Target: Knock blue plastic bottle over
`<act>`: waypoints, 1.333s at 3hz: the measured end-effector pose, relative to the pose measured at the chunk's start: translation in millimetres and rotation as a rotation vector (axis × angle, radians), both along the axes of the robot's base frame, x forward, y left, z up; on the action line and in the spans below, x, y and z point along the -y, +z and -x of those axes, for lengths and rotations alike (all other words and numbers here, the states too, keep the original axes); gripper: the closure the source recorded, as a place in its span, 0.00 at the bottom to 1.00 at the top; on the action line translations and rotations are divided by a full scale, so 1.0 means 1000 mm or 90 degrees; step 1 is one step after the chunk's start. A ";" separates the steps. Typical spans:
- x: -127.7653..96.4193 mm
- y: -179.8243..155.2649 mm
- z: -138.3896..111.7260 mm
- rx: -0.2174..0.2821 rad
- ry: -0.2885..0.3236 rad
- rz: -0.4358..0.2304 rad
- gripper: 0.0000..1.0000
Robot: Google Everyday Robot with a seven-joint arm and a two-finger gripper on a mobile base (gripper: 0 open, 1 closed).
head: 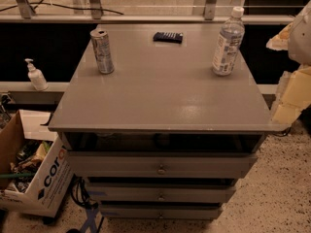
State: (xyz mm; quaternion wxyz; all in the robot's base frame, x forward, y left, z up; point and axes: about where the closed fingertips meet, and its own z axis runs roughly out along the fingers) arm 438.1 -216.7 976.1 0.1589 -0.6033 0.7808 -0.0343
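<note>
The blue plastic bottle (227, 42) stands upright near the far right corner of the grey cabinet top (160, 101). It is clear and bluish with a white cap and a pale label. My gripper (291, 93) shows as pale yellowish and white parts at the right edge of the view, beside the cabinet's right side. It is to the right of the bottle, nearer the front, and apart from it.
A silver drink can (102, 51) stands upright at the far left of the top. A small dark flat object (168, 37) lies at the far middle. A white pump bottle (36, 75) stands on a ledge to the left. A cardboard box (34, 169) sits on the floor at the lower left.
</note>
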 end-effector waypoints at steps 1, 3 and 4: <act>0.000 0.001 -0.001 0.002 -0.001 -0.001 0.00; 0.021 -0.006 -0.046 0.089 -0.049 -0.104 0.00; 0.036 -0.015 -0.087 0.112 -0.108 -0.179 0.00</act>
